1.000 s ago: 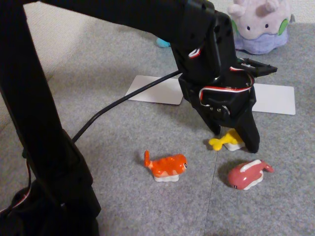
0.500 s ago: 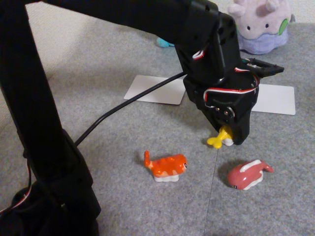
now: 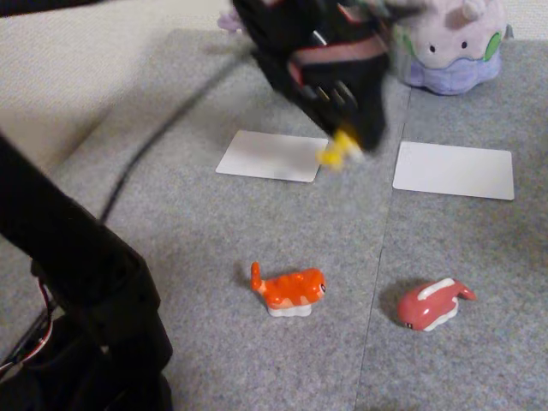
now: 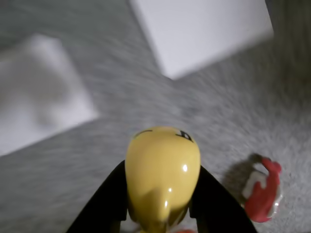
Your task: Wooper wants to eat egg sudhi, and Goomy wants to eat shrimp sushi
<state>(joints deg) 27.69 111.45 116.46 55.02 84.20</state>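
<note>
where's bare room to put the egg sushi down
Both white cards are bare: the left card, just below the gripper holding the egg sushi, and the right card in front of Goomy. Open carpet also lies left of the shrimp sushi. Tighter is the gap between it and the red-pink toy.
</note>
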